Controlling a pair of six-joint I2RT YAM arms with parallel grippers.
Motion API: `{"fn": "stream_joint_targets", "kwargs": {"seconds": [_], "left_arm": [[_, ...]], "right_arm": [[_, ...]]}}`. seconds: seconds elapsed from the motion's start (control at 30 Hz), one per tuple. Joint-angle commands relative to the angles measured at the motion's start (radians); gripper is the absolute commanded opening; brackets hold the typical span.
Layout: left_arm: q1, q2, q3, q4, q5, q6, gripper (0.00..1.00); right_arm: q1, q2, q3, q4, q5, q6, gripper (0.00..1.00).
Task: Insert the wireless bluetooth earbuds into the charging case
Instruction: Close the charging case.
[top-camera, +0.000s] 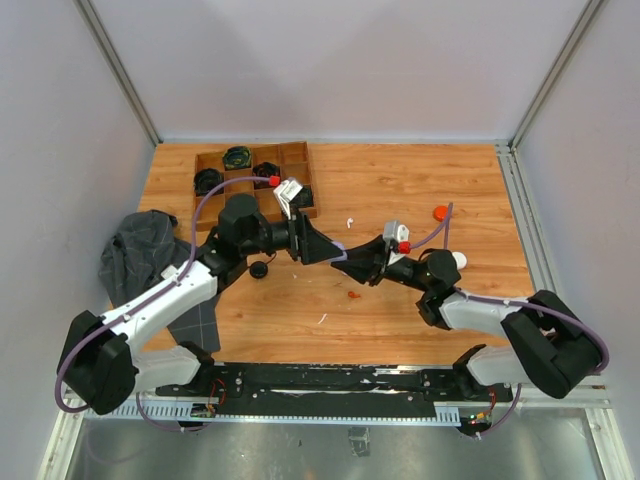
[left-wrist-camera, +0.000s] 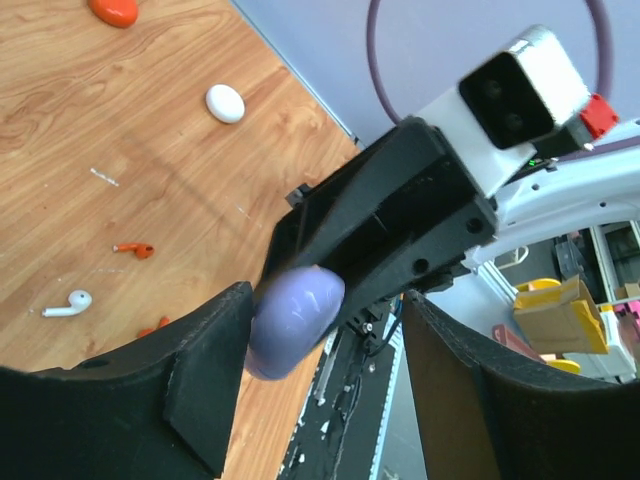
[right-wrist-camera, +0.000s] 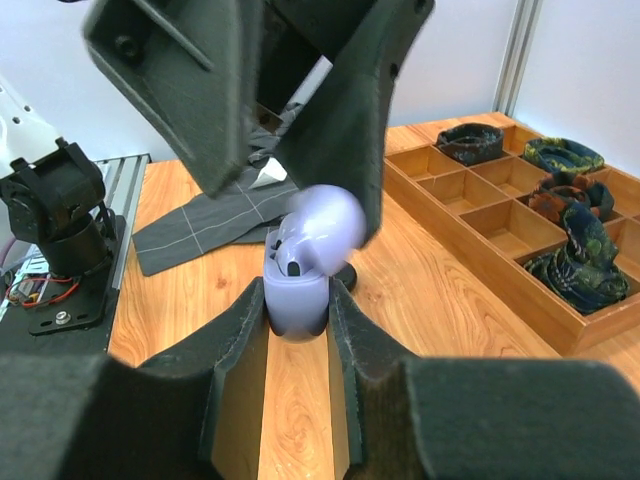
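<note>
Jaws of the right gripper (right-wrist-camera: 297, 315) are seen clamped on the lower body of the lavender charging case (right-wrist-camera: 295, 288), which is held upright at the middle of the right wrist view with its lid (right-wrist-camera: 328, 222) swung open. The jaws of the left gripper (left-wrist-camera: 325, 340) stand apart and grip nothing, one finger (left-wrist-camera: 205, 385) lying against the lid at the lower centre of the left wrist view. Neither earbud is carried: the orange-red earbud (left-wrist-camera: 135, 249) and a pale stemmed earbud (left-wrist-camera: 68, 303) are found lying on the table (left-wrist-camera: 170, 170) at the left edge of that view, near each other and well apart from the case. Whether anything sits in the case's wells cannot be told. Several risks are judged from here: the lid is blurred, so it may be knocked shut, or the case twisted out of its narrow grip, if the left finger is pushed further; the case may be dropped if the hold is loosened; and the tiny earbuds may be skidded across the wood, or picked up askew, if approached carelessly
</note>
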Motion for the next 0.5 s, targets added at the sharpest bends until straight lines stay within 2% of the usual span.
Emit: {"fn": "stream_joint_targets", "kwargs": {"seconds": [0.0, 0.27, 0.37, 0.47], "left_arm": [[0.007, -0.024, -0.004, 0.076, 0.062, 0.015, 0.65], [0.020, -0.055, -0.011, 0.061, 0.058, 0.053, 0.64], [0.039, -0.080, 0.003, -0.042, -0.045, 0.092, 0.65], [0.045, -0.107, 0.035, -0.213, -0.259, 0.156, 0.69]], "right_arm": [[-0.046, 0.042, 0.026, 0.073, -0.031, 0.057, 0.01], [-0.069, 0.085, 0.023, 0.056, -0.039, 0.109, 0.01], [-0.070, 0.076, 0.042, -0.047, -0.023, 0.111, 0.01], [-0.069, 0.062, 0.059, -0.164, 0.015, 0.125, 0.02]]}}
